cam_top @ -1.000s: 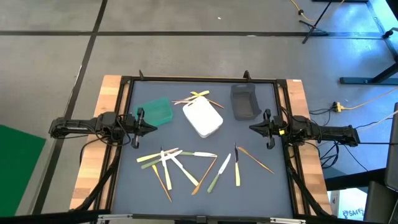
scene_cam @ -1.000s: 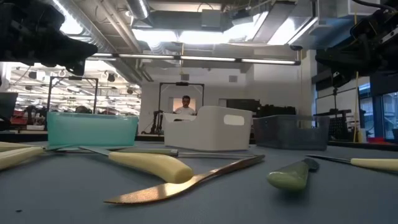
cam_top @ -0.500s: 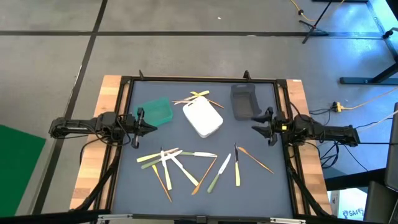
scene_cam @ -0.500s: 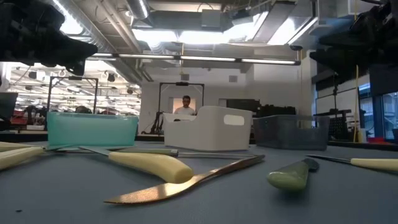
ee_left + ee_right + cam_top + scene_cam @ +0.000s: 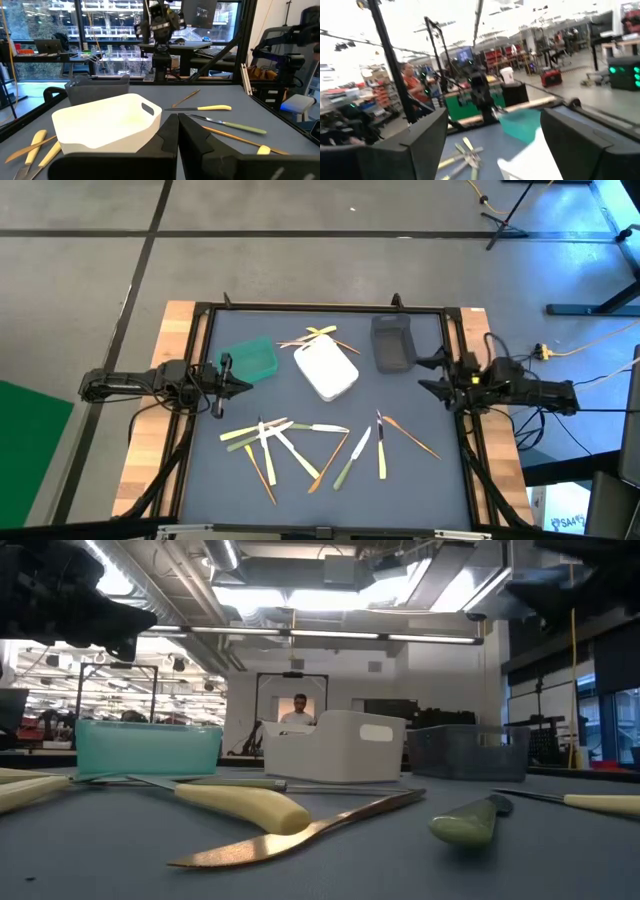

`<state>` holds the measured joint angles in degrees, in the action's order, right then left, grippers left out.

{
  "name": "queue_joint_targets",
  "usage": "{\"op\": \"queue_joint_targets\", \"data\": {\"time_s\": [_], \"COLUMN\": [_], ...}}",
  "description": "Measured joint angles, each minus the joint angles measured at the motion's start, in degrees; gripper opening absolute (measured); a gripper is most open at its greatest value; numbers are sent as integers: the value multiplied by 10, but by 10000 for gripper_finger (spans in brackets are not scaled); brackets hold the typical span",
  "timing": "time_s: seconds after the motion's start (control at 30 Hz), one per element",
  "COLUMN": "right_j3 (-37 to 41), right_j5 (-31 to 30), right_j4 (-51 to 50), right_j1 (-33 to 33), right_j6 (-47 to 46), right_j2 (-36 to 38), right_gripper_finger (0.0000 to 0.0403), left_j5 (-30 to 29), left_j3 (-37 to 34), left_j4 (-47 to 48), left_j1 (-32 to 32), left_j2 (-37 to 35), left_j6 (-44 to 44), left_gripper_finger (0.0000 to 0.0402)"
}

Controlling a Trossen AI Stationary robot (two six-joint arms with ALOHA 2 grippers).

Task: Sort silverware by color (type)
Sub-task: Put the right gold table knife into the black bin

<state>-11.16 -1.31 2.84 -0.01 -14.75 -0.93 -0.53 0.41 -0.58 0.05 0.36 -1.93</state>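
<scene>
**Silverware unsorted; both arms at table edges**

Silverware (image 5: 300,445) is scattered loose on the near mat, a few pieces beside the white bin (image 5: 326,369). Left gripper (image 5: 237,386), fingers closed and empty, is held near the green bin (image 5: 249,360). Right gripper (image 5: 428,373), fingers spread wide, is stationed by the grey bin (image 5: 393,343).

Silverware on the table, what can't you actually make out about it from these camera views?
- High view: the utensils behind the white bin are partly covered by it, so their count is unclear.
- High view: the crossed pile overlaps; each piece's type is too small to tell.
- Low view: only the nearest utensils show; the rest are cut off or hidden.
- Right wrist view: motion blur smears the utensils.
</scene>
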Motion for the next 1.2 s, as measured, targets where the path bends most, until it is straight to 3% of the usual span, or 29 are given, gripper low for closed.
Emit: {"op": "queue_joint_targets", "data": {"time_s": [0.2,0.43,0.77,0.97,1.2], "right_j3": [-107,-259,-462,-515,-516], "right_j5": [9,24,35,69,44], "right_j4": [-45,-166,-481,-601,-639], "right_j1": [0,0,1,6,99], "right_j6": [0,-5,-98,-177,-240], "right_j2": [-52,-189,-415,-509,-575], "right_gripper_finger": [308,308,308,308,308], "left_j5": [0,-2,-4,-4,-4], "left_j3": [0,0,0,0,0], "left_j4": [0,0,0,0,0], "left_j1": [0,0,0,0,0], "left_j2": [0,0,0,0,0], "left_j6": [0,0,0,0,0], "left_gripper_finger": [0,0,0,0,0]}}
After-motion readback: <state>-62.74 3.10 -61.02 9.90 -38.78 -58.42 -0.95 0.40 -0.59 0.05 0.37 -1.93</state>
